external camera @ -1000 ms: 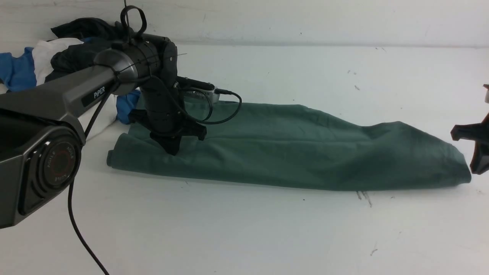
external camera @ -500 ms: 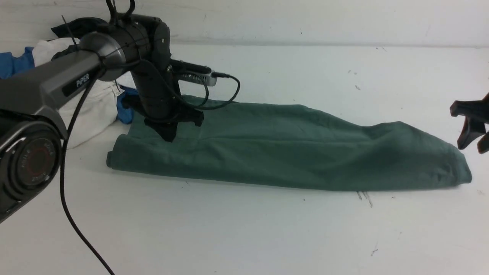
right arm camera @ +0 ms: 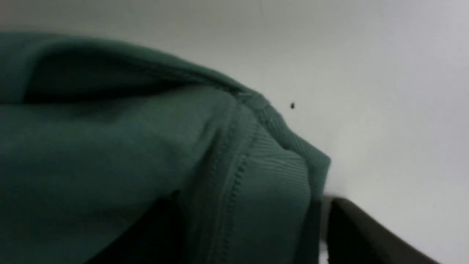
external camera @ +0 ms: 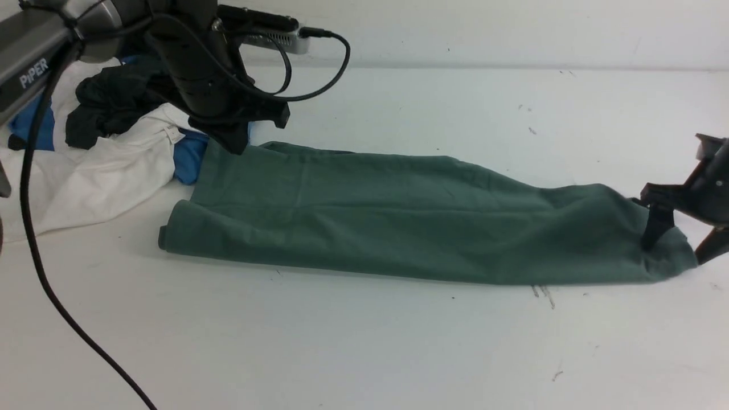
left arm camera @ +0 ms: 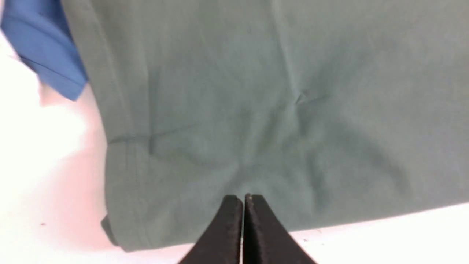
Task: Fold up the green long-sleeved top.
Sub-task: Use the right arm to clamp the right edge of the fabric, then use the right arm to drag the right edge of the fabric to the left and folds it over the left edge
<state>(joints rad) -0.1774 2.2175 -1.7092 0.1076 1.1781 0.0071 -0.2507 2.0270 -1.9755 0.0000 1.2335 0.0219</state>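
A white table point(external camera: 364, 353) carries the green long-sleeved top point(external camera: 398, 228), folded into one long band, with a pile of other clothes point(external camera: 114, 165) at the top's left end. Your right gripper point(external camera: 676, 252) stands open astride the top's ribbed right end. Your left gripper point(external camera: 234, 147) hangs closed and empty above the top's left part. You likely do best to catch every layer of rib before lifting

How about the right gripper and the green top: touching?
Touching. The front view shows the right gripper open astride the end of the green top, with one finger dug into the cloth.
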